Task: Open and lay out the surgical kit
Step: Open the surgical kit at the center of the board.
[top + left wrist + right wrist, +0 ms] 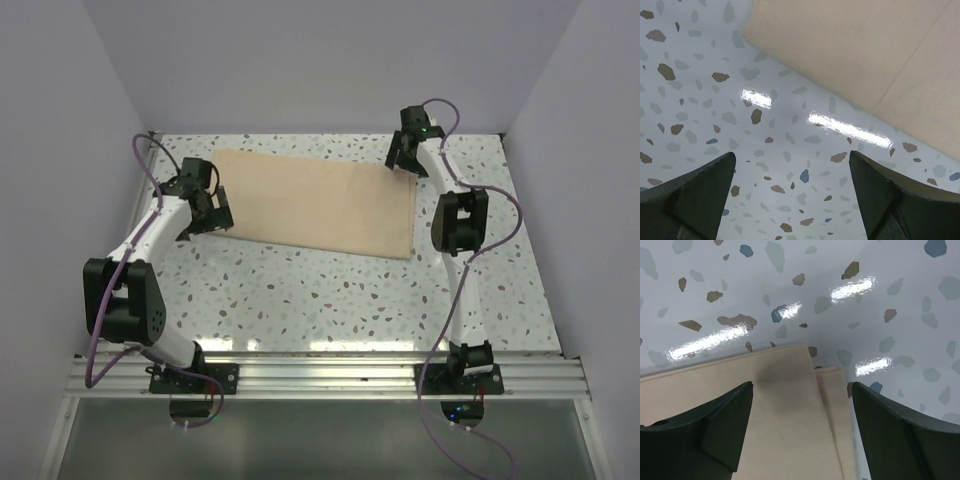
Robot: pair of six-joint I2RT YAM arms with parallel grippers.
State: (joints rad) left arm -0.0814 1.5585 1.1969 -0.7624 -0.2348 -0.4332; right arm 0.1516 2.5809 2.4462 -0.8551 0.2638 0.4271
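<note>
The surgical kit [310, 200] shows as a tan cloth wrap lying flat and folded on the speckled table, slanting from far left to near right. My left gripper [215, 210] hovers open just off the wrap's left end. In the left wrist view only bare table lies between its fingers [792, 160], with the cloth [860, 50] ahead to the right. My right gripper [403, 155] stands open over the wrap's far right corner. In the right wrist view its fingers [802, 390] straddle the layered cloth corner [780, 405], where a folded edge [832, 405] shows.
The white speckled table [330, 300] is walled in by pale panels at the left, back and right. An aluminium rail [320, 375] with both arm bases runs along the near edge. The right arm's elbow [460, 220] hangs beside the wrap's right end.
</note>
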